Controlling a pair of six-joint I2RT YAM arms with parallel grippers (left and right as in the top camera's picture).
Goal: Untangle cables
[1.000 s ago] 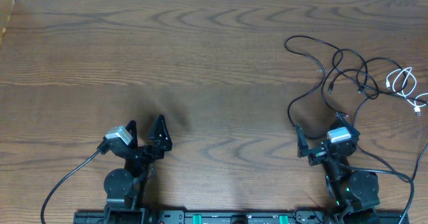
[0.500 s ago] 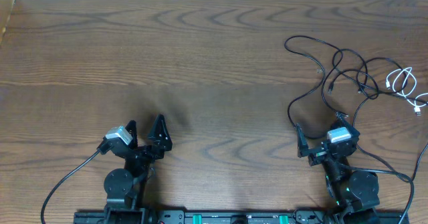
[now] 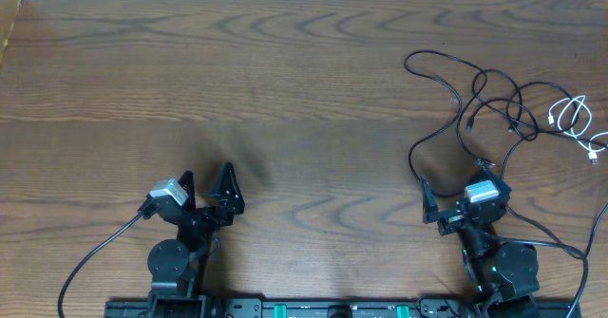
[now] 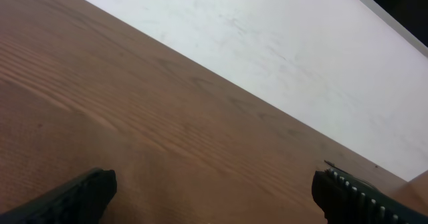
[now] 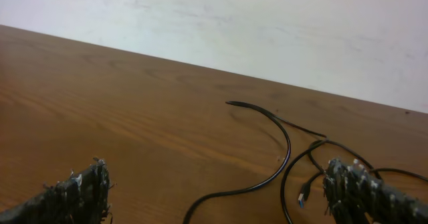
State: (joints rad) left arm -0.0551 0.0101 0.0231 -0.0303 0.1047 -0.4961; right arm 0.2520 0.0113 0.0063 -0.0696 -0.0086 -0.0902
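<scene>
Two: black cable (image 3: 445,57), white cable (image 3: 581,101), both on table (image 3: 285,90).

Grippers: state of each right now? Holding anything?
Left gripper: open, holding nothing.
Right gripper: open, holding nothing.

You see your right tool (image 5: 214,177) spread wide and empty above the worktop (image 5: 100,97), with the black cable (image 5: 286,144) looping ahead near its right finger, a white wall (image 5: 267,23) behind.
</scene>
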